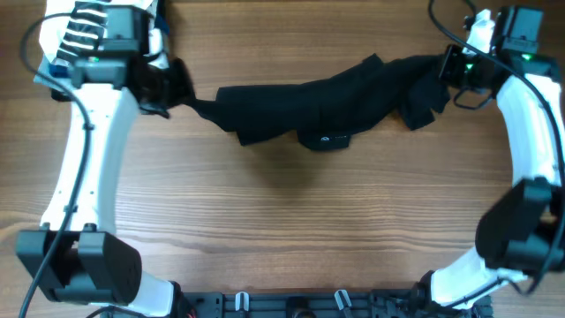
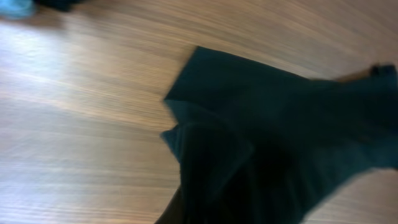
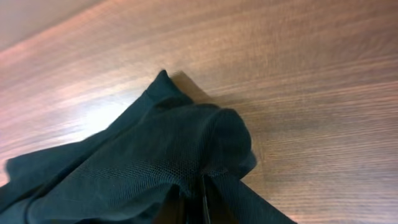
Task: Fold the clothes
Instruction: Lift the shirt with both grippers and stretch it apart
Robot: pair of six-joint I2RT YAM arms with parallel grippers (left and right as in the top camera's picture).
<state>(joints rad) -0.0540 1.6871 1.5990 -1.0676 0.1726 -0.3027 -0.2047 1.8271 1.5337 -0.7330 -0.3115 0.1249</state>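
The black T-shirt (image 1: 318, 104) is stretched in a band across the far part of the table, sagging in the middle, with a small white logo (image 1: 325, 139) on its low edge. My left gripper (image 1: 177, 88) is shut on its left end. My right gripper (image 1: 448, 69) is shut on its right end. In the left wrist view the black fabric (image 2: 273, 143) fills the lower right and hides the fingers. In the right wrist view the mesh fabric (image 3: 155, 162) bunches at the pinch point (image 3: 205, 199).
The wooden table (image 1: 291, 230) stretches in front of the shirt. A white garment with black stripes (image 1: 84, 26) lies at the far left corner under the left arm. A light-blue piece (image 2: 15, 7) shows at the top left of the left wrist view.
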